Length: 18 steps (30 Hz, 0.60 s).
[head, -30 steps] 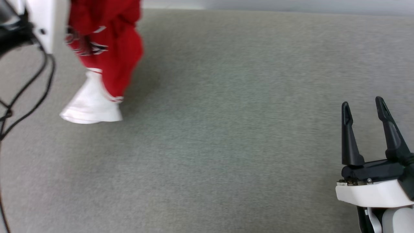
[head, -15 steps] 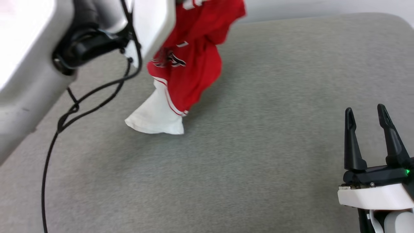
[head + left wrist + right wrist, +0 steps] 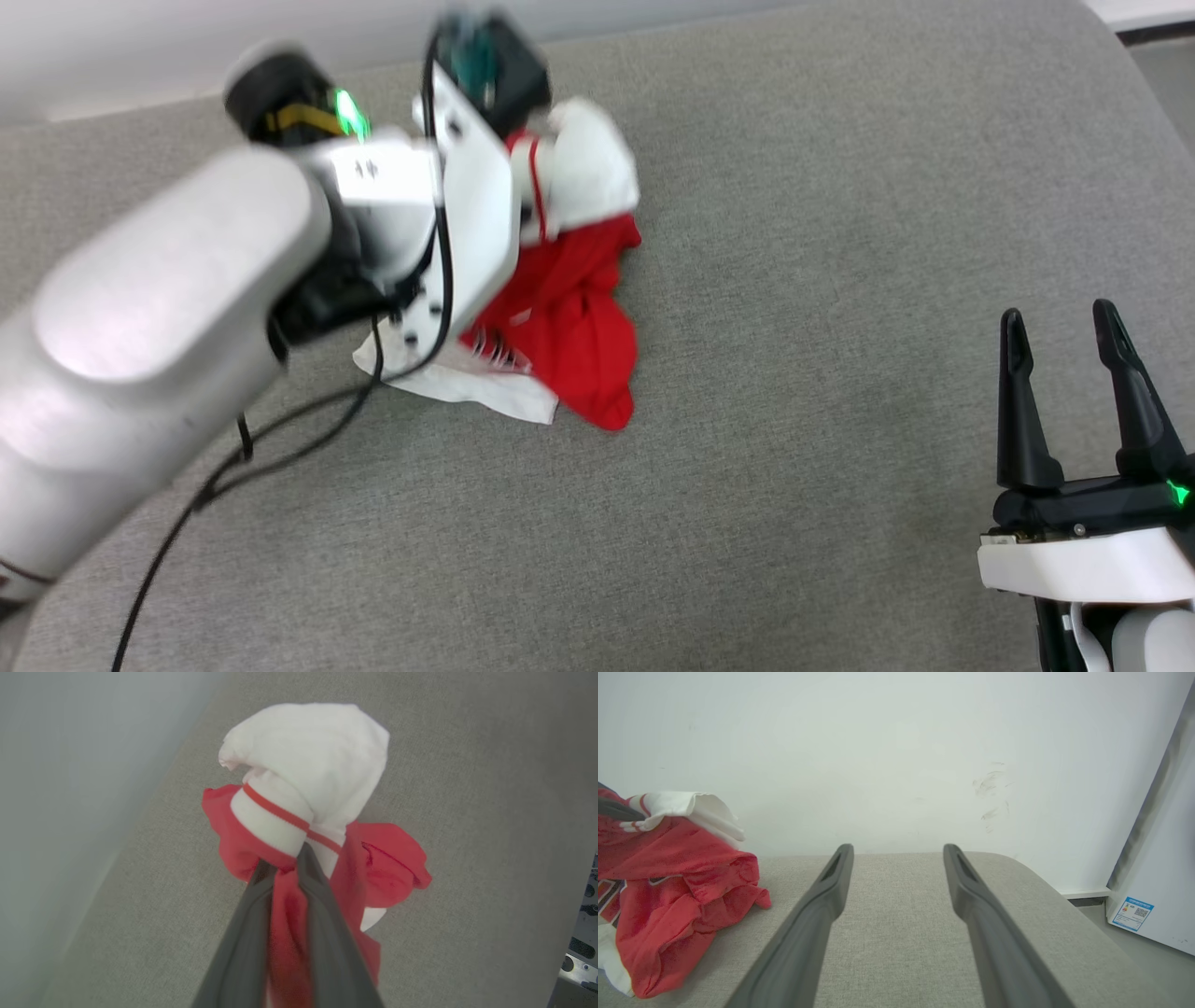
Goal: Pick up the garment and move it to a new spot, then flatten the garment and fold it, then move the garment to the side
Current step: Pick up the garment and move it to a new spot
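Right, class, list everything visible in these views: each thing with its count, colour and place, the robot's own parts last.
padded surface: one, grey, across the scene
garment: one, red with white sleeves, bunched on the surface, top pinched by the left gripper
wall: one, white, behind the surface
panel: one, white with a label, right edge of right wrist view
cable: at least one, black, looping below the left arm
left arm: one, pale, head view's left
left gripper: one, dark fingers, closed on the garment
right gripper: one, dark fingers, open, empty, head view's lower right
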Available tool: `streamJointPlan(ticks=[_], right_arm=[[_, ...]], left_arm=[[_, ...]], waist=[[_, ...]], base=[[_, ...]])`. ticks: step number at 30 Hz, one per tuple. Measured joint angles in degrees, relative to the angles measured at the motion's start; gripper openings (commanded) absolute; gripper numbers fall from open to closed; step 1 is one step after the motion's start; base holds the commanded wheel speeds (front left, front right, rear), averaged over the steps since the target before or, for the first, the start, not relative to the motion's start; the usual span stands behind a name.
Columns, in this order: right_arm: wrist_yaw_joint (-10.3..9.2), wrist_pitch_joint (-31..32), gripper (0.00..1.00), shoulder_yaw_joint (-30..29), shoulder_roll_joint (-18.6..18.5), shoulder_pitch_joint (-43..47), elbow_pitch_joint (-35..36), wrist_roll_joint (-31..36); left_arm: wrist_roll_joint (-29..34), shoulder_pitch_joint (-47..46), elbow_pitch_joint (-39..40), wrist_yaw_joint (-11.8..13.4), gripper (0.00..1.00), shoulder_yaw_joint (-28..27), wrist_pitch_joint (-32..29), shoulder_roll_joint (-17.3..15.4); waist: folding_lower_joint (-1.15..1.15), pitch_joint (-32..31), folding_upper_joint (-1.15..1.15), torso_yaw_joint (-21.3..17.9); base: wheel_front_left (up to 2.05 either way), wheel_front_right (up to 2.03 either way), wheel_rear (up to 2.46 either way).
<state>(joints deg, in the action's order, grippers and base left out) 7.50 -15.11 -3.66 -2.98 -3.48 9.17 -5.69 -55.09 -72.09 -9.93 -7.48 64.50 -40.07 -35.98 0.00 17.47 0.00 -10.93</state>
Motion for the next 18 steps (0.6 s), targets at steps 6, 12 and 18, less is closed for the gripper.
streamJointPlan(ticks=[6,12,18], right_arm=[[0.00,0.0,1.00,0.2,0.0,-0.9,-0.6,-0.2],[0.00,0.0,1.00,0.3,0.0,-1.3,-1.2,-0.1],[0.00,0.0,1.00,0.2,0.0,-1.3,-1.8,0.3]], left_arm=[[-0.7,7.2,-4.1,0.0,0.00,5.1,3.9,1.3],[-1.0,12.1,-7.1,0.1,0.00,7.6,6.6,4.6],[0.5,11.7,-8.4,0.1,1.00,8.1,13.1,6.8]], waist=[[0.00,2.0,0.00,0.0],[0.00,2.8,0.00,0.4],[0.00,1.6,0.00,1.1]], base=[[0.00,0.00,0.00],[0.00,0.00,0.00],[0.00,0.00,0.00]])
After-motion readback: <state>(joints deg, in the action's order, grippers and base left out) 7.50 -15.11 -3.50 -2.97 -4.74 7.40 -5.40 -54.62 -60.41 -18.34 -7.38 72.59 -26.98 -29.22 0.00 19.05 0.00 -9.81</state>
